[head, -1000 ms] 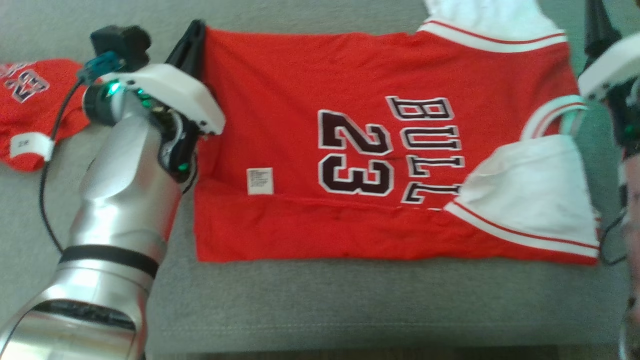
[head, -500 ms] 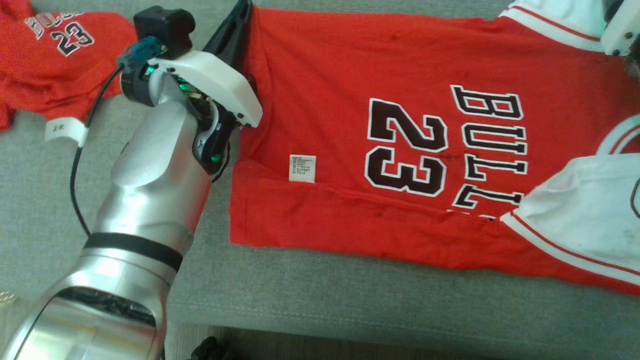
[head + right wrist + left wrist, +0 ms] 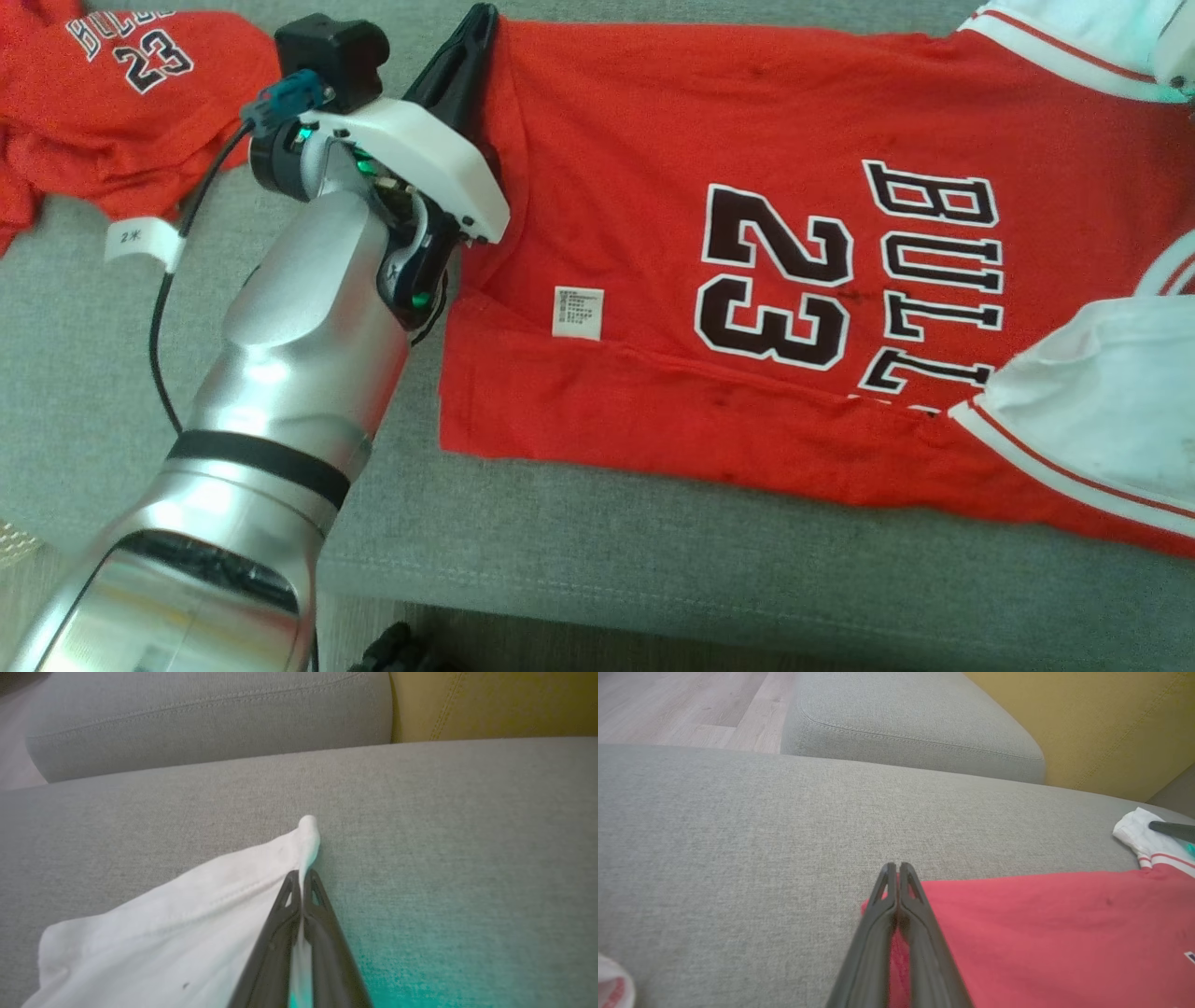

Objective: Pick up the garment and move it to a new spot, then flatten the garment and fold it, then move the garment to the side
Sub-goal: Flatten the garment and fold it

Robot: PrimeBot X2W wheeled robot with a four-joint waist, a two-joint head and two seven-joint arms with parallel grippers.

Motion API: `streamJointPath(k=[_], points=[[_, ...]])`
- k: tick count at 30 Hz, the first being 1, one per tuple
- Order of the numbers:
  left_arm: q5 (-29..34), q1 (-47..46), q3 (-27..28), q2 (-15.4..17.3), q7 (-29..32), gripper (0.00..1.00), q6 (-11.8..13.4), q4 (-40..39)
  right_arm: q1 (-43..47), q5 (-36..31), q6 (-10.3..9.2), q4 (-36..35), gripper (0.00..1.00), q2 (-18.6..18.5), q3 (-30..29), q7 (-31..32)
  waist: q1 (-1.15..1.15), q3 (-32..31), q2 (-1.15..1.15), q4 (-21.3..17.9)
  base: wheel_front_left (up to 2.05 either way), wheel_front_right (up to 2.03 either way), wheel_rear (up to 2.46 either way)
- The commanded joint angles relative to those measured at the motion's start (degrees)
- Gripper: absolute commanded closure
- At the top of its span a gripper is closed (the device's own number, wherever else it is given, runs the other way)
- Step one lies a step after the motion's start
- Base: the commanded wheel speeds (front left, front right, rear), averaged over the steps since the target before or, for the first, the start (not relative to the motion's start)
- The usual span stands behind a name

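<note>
A: Head view first: where is the garment (image 3: 747, 233), and what has hold of it?

B: The red number-23 jersey lies spread across the centre and right of the frame on the grey sofa seat (image 3: 653, 569). It lies sideways, hem toward the left. The left gripper (image 3: 481, 19) sits at the top, left of centre, fingers clenched on the hem's upper corner. The left wrist view shows red cloth pinched between them. The right gripper (image 3: 302, 876), in its own wrist view, is clamped on the tip of a white sleeve (image 3: 187, 914).

A: So which step?

B: Flattening and folding, I'd say. The lower long edge looks already turned up, with a crease running under the white label (image 3: 577, 313). Both upper corners are gripped, so the next fold seems about to begin.

A: What does it call for?

B: Lifting both corners together with the edge taut between them, then carrying it toward the bottom of the frame without dragging the lower layer.

A: Counts?

B: Two grippers, both closed on cloth. Two red jerseys: the one in hand, and a second jersey (image 3: 121, 103) crumpled at the upper left, apart from it. Two white sleeves on the worked garment, upper right and lower right. One white label, and one paper tag (image 3: 140, 241) on the arm's cable.
</note>
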Motion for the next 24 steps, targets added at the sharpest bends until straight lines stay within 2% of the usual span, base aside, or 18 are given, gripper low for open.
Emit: streamJointPath(k=[1, 10, 17, 24], points=[[-0.4, -2.2, 1.0, 1.6, -0.6, 1.0, 0.2, -0.8, -0.8, 0.9, -0.04, -1.7, 1.0, 0.5, 0.7, -1.8, 0.0, -0.4, 0.0, -0.3, 0.0, 0.0, 0.0], [-1.0, -1.6, 2.7, 3.1, -0.7, 1.0, 0.6, 0.5, 0.8, 6.8, -0.04, -6.9, 1.0, 1.1, 5.8, -8.1, 0.0, -2.6, 0.0, -3.2, 0.0, 0.0, 0.0], [-1.4, 1.0, 4.5, 5.3, -0.8, 1.0, 1.0, -0.6, 6.7, 15.1, -0.04, -15.6, 1.0, 0.3, 11.6, -9.9, 0.0, -5.2, 0.0, -5.8, 0.0, 0.0, 0.0], [-2.9, 7.2, 6.1, 6.7, -0.8, 1.0, 1.1, -4.0, 17.4, 23.2, -0.04, -27.3, 1.0, -1.9, 16.2, -10.8, 0.0, -7.9, 0.0, -7.5, 0.0, 0.0, 0.0]])
